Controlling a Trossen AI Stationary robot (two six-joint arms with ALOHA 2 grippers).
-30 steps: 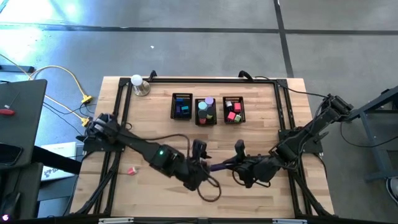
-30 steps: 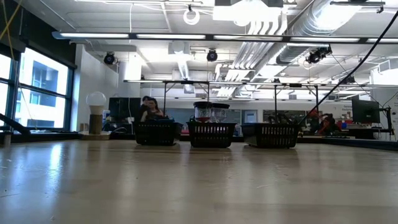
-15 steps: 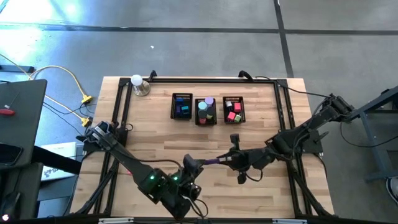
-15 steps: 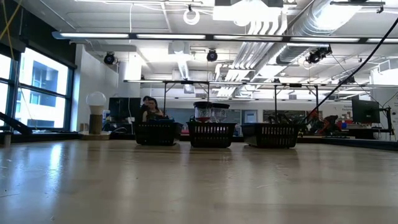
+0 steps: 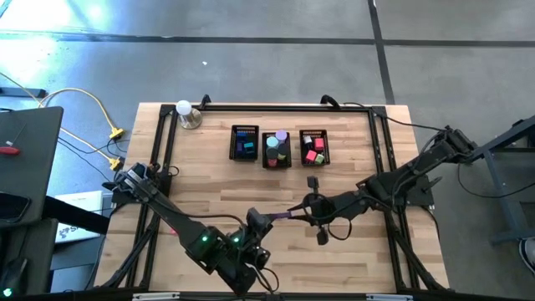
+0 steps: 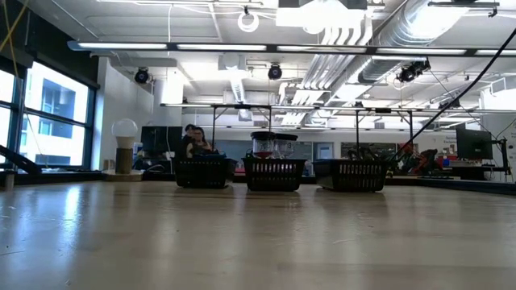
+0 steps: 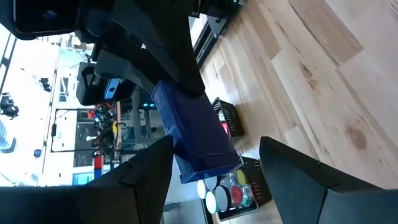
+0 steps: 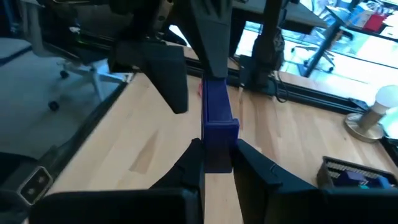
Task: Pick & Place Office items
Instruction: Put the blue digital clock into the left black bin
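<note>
Left tool (image 5: 261,224) sits near the table's (image 5: 209,180) front edge, fingers spread, straddling the flat blue rectangular block (image 8: 217,124) without gripping. Right tool (image 8: 217,163) pinches that block's other end above mid-table. Risk: letting go before left clamps drops it short of the three black mesh bins (image 5: 279,147) at the far side.

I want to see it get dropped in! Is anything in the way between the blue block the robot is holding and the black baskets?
Nothing visible blocks it. The right gripper holds the blue block, and only bare table lies between it and the three black baskets. The open left gripper sits on the block's other side.
</note>
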